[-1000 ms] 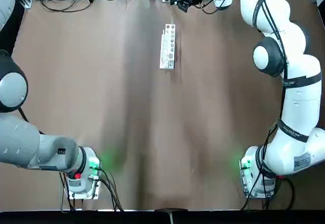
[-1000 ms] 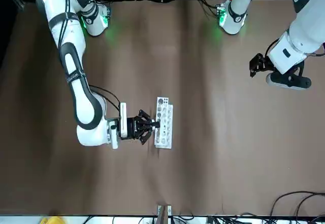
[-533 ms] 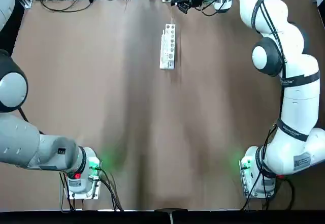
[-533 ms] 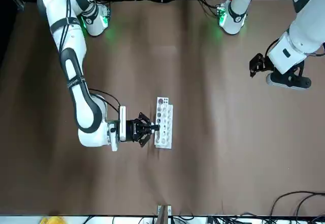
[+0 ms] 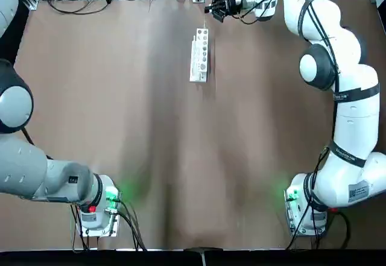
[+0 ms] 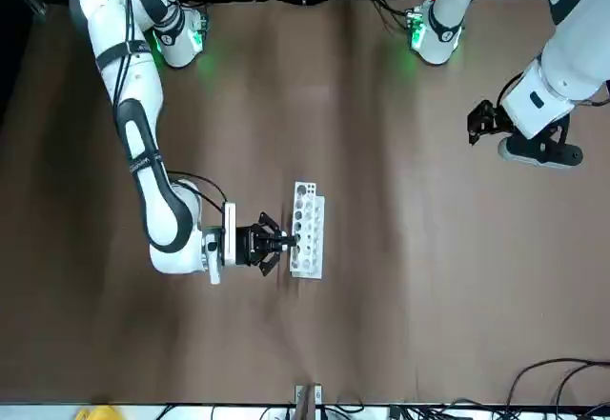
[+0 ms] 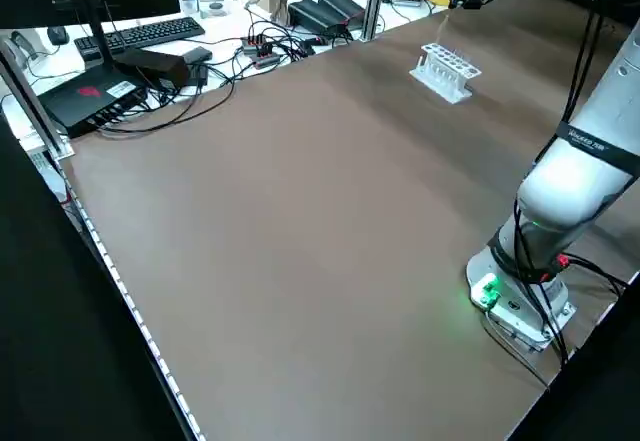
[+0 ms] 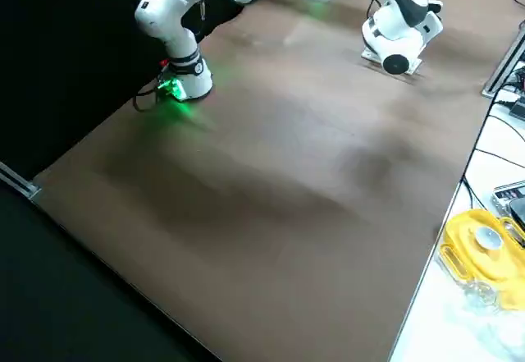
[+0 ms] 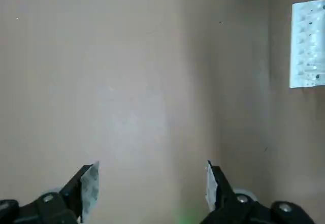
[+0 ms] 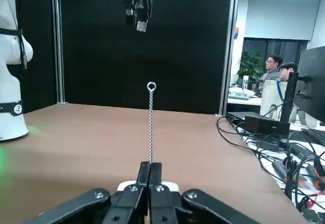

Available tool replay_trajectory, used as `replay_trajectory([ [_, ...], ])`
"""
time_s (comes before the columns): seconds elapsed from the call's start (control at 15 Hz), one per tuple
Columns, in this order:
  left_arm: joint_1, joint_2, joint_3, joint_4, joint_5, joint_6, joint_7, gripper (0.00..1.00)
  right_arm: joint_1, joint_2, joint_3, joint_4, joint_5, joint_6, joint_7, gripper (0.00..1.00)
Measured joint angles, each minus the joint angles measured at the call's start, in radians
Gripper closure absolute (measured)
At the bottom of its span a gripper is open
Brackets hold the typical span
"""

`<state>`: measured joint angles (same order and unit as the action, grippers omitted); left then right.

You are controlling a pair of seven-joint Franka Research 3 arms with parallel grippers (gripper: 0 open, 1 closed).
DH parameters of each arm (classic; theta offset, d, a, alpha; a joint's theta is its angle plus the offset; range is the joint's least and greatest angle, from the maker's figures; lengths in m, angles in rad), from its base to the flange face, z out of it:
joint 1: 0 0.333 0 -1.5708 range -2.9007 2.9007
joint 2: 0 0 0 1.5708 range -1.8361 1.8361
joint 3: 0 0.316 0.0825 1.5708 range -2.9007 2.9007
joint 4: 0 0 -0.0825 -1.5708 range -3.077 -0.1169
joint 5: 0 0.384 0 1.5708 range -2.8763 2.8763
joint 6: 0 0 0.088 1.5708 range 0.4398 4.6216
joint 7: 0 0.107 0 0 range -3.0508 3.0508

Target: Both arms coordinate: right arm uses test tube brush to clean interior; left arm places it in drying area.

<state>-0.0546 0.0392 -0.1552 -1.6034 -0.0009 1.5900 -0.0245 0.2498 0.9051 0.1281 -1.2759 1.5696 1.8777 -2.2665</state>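
1 rack on table, between 2 arms

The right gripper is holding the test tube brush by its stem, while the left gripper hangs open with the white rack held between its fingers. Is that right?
Not quite: the left wrist view shows nothing between the left gripper's open fingers; the white rack stands on the table, away from them.

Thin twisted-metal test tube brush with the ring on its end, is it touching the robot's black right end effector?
Touching. The right wrist view shows the brush's stem standing up from between the right end effector's closed fingertips.
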Motion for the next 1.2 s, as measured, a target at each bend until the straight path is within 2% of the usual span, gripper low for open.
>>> replay_trajectory([
  [0.87, -0.033, 0.063, -0.003, -0.002, 0.000, 0.024, 0.007, 0.00, 0.007, 0.041, 0.003, -0.006, 0.033, 0.004, 0.000, 0.97],
  [1.07, -0.047, 0.091, -0.005, -0.002, -0.009, 0.029, 0.075, 0.00, 0.007, 0.048, 0.003, -0.006, 0.033, 0.004, 0.000, 0.97],
  [1.2, -0.044, 0.096, -0.005, 0.006, -0.050, 0.032, 0.118, 0.00, 0.007, 0.048, 0.003, -0.006, 0.033, 0.004, 0.000, 0.97],
])
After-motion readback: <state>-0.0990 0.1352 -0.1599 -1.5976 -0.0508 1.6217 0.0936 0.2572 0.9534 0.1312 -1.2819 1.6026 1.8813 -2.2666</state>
